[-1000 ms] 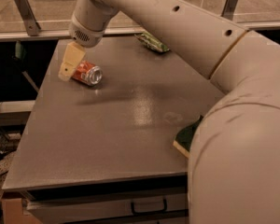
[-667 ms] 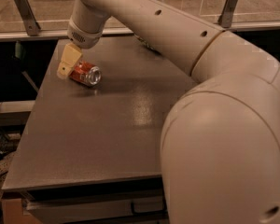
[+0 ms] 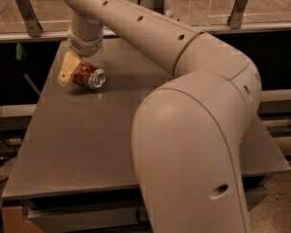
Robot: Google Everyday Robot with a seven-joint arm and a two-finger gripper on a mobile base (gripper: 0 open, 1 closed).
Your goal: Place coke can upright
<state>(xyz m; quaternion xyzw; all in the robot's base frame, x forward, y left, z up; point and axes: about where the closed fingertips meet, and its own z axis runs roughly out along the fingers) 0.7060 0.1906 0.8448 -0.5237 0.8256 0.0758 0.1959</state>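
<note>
Gripper (image 3: 73, 74) low over table (image 3: 87, 144) far-left, against sideways coke can (image 3: 89, 75); whether jaws clamp it, cannot tell.

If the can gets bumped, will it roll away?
Probably: the can lies on its side on the flat table, so it could roll. It looks dented, so it's likely light and wobbly. The hand beside it may stop it.

Room inventory, as I see it from my station:
- Table (image 3: 87, 144): grey matte top with a faint sheen, pale panel under the near edge.
- Rail (image 3: 34, 35): pale bar running behind the table, with two slanted metal brackets (image 3: 26, 11) on it.
- Far floor (image 3: 194, 6): tan, with thin lines.
- Near floor (image 3: 287, 212): speckled.
- Light: warm, dim.
- Gripper (image 3: 70, 74): over the table's far left part.
</note>
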